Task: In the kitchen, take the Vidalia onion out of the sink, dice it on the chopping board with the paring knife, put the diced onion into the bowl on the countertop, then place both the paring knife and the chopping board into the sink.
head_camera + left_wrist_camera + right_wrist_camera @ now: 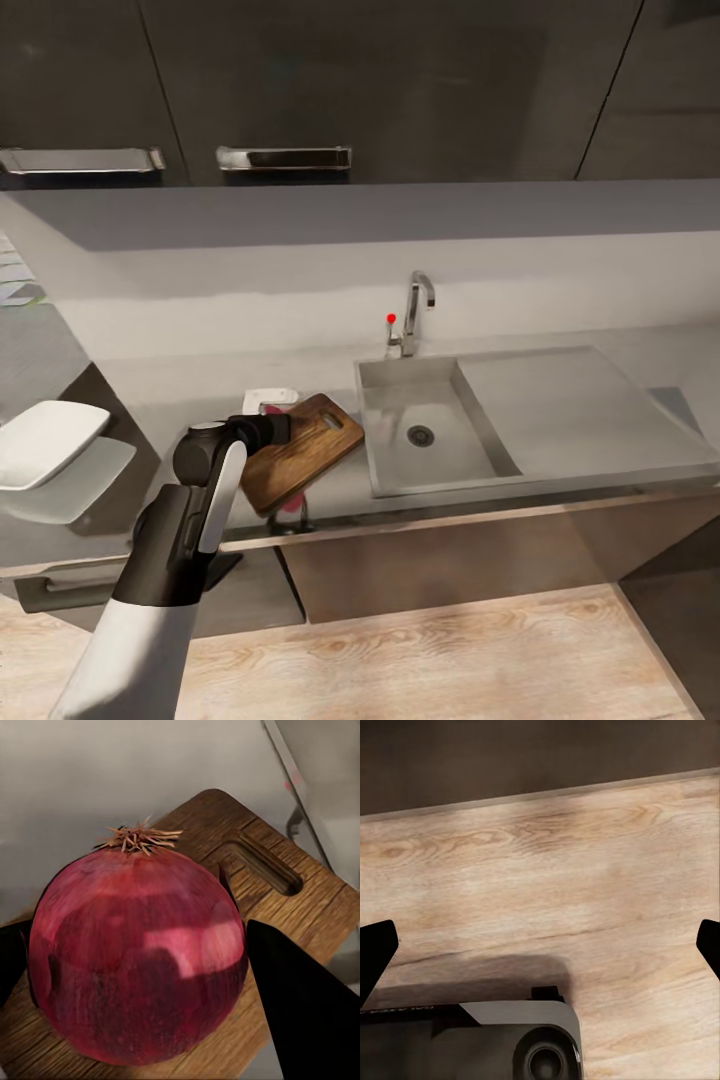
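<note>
Left wrist view first: Vidalia onion [139, 956] big and glossy, magenta skin, dry tuft of roots at its top, sitting between the two dark fingers [307, 1005] of the left gripper [139, 975]. Clamped on both flanks, so closed around the onion. Directly under it, the chopping board [300, 904], brown wood grain, slot-shaped handle hole just beyond the onion. Whether resting on the wood or held a touch above it: cannot tell.

Over to the head view: left arm [205, 480] bent across the near end of the chopping board [310, 445], a sliver of pink [290, 503] peeking out at the board's front edge beneath the arm. Board lying angled on the grey countertop [180, 385], handle end pointing toward the sink [500, 400] and just beside its rim. Basin with its round dark drain [421, 435], flat drainboard alongside on the right, chrome tap [415, 310] with red knob behind. White bowl [45, 440] well off to the left on the countertop. A small white object just behind the board, too unclear to name. Paring knife not made out.

Right wrist view: right gripper [540, 945] spread wide, fingertips [375, 949] at opposite edges, nothing between them, pale wooden floor [555, 877] below, and part of the robot's base [502, 1039] in shot.
</note>
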You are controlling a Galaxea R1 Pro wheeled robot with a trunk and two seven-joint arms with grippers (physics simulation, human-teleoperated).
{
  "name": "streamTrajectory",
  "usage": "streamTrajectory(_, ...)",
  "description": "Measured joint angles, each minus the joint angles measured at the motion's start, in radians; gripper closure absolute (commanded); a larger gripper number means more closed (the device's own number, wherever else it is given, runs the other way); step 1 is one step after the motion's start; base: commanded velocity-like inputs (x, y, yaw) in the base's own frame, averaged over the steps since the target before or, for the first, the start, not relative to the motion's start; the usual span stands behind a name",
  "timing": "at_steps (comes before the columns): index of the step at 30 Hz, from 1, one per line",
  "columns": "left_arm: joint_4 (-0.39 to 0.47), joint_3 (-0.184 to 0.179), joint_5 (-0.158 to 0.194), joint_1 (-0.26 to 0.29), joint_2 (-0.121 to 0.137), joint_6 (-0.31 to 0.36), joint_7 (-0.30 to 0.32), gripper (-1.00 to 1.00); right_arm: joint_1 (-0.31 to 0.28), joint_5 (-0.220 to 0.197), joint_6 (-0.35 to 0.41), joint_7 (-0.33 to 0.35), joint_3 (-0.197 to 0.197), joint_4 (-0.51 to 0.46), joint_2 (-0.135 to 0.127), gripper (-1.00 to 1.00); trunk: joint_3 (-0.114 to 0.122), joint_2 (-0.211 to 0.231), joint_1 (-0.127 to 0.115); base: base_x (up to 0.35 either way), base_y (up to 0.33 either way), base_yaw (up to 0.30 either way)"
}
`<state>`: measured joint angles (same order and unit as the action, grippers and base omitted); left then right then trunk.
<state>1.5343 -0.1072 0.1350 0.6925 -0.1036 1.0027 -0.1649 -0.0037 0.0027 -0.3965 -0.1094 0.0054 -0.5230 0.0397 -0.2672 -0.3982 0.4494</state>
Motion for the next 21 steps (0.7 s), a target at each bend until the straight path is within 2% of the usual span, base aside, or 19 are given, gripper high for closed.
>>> streamTrajectory(17, -0.028, -0.002, -0.001, -0.02, -0.001, -0.003, 0.001, 1.0, 0.0, 0.0, -0.003, 0.0, 0.0, -0.001, 0.0, -1.0, 0.0, 0.0, 0.0, 0.017, -0.01, 0.0)
streamTrajectory(21, -0.029, -0.036, 0.0, -0.02, -0.002, -0.003, 0.002, 1.0, 0.0, 0.0, -0.003, -0.002, 0.0, -0.001, 0.0, -1.0, 0.0, 0.0, 0.0, 0.003, -0.003, 0.0)
